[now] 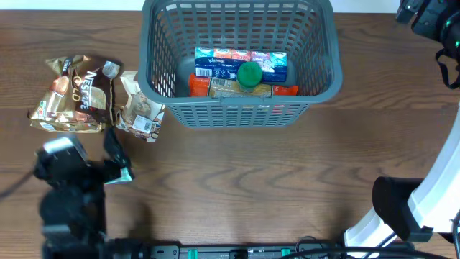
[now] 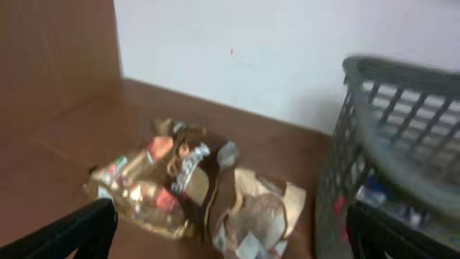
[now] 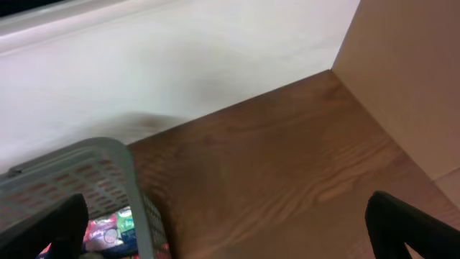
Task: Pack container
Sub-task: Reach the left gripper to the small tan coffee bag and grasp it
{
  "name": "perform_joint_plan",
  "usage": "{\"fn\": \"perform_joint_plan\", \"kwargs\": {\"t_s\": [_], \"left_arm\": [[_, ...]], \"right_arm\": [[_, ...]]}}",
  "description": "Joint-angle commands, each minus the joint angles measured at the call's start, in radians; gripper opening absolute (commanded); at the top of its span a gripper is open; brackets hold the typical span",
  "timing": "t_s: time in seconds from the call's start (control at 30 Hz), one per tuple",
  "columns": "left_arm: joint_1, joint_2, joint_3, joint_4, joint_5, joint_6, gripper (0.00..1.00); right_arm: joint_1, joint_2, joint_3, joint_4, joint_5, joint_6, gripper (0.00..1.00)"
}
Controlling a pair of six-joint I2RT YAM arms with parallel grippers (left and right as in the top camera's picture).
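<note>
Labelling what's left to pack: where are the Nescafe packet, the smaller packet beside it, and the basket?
Nescafe packet [image 1: 77, 92]: overhead view, its printed front.
Smaller packet [image 1: 140, 109]: overhead view, its middle.
Basket [image 1: 237, 101]: overhead view, near rim.

Container: dark grey, slotted lattice. Bench: brown wood grain. Coffee packet: brown and gold. Inside: blue box, green cap.

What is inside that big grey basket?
The container holds a blue tissue pack, a green round cap and orange packets. Whatever lies beneath them is covered.
</note>
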Motion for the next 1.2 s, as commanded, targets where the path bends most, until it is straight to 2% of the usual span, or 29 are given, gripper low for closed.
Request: {"fn": "perform_joint_plan", "kwargs": {"t_s": [0.0,0.13,0.3,0.4,0.73,0.9,1.03,1.17], "left_arm": [[0.006,0.209,0.247,-0.089,-0.003,-0.009,0.98],[0.006,0.414,0.492,-0.233,0.000,0.008,0.99],[0.006,0.571,0.642,-0.269,0.000,0.114,0.99],[0.007,0.636,0.671,-0.280,-0.001,0.164,0.98],[0.109,0.871,0.673,-0.320,0.003,0.174,0.98],[0.179,0.972,0.673,-0.300,0.110,0.211,0.98],[0.235,1.053,0.673,-0.290,0.282,0.260,0.99],[0.255,1.136,0.673,-0.291,0.395,0.309,0.99]], "right_arm": [[-0.006,-0.007,0.012,-0.002,0.001,0.012,0.99],[-0.006,-0.007,0.012,-0.002,0.001,0.012,0.99],[-0.006,-0.007,0.012,-0.002,0.001,0.012,0.99],[-0.006,-0.007,0.012,-0.002,0.001,0.012,0.99],[-0.006,-0.007,0.012,-0.002,0.001,0.012,0.99],[-0.006,-0.007,0.012,-0.002,0.001,0.012,0.99],[-0.006,-0.007,0.012,-0.002,0.001,0.012,0.99],[-0.006,-0.007,0.012,-0.002,0.001,0.012,0.99]]}}
